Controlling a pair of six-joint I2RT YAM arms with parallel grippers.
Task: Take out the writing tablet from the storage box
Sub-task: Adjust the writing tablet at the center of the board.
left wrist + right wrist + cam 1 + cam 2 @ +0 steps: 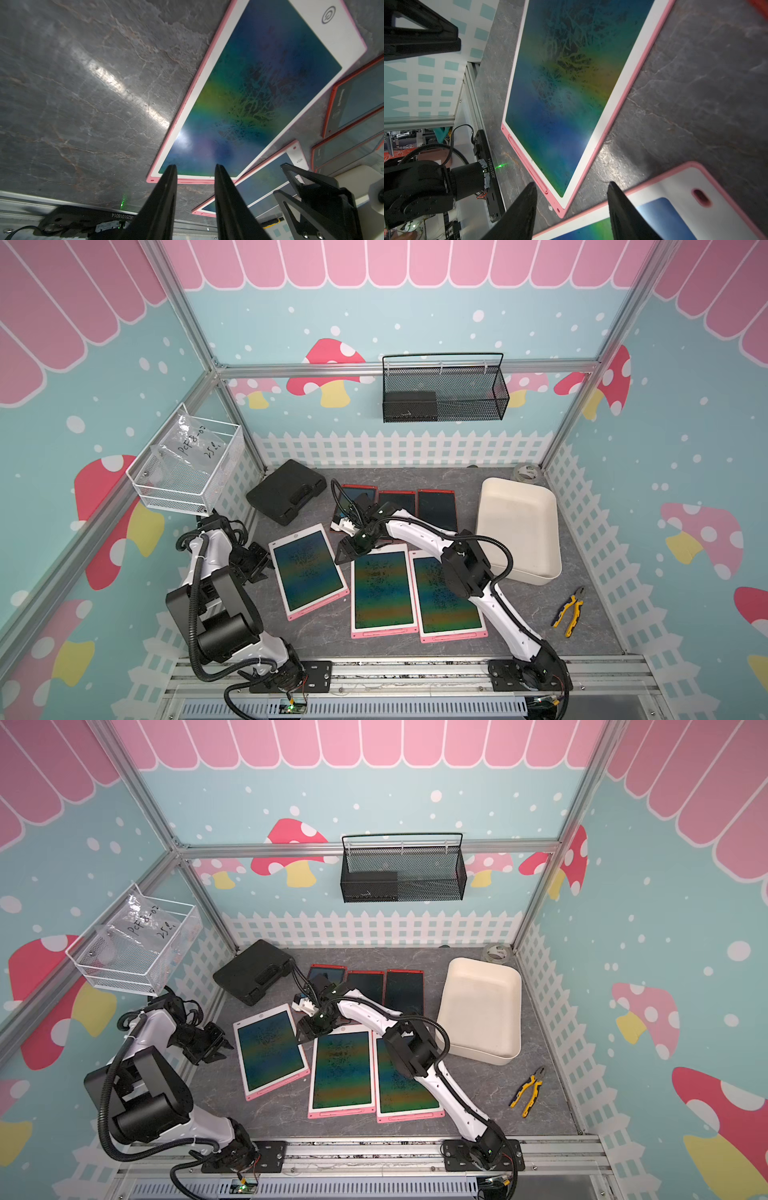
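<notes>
Front of table: three pink-framed writing tablets lying flat, none in hand. Left gripper by skewed one's edge, jaws parted, empty. Right gripper over gap between two, jaws apart, empty. Behind: three red-framed tablets. Right side, reaching back: storage box looks bare. Removal seemingly done; next, arms pull clear.

Grey marbled tabletop, seen from above in both top views; centre foreground, three pink-framed tablets, screens up, the leftmost tilted, the other two side by side; behind them, a row of three red-framed tablets; upper left, a closed black case; right, the cream storage box; lower right, yellow-handled pliers; upper right corner, a tape roll.
</notes>
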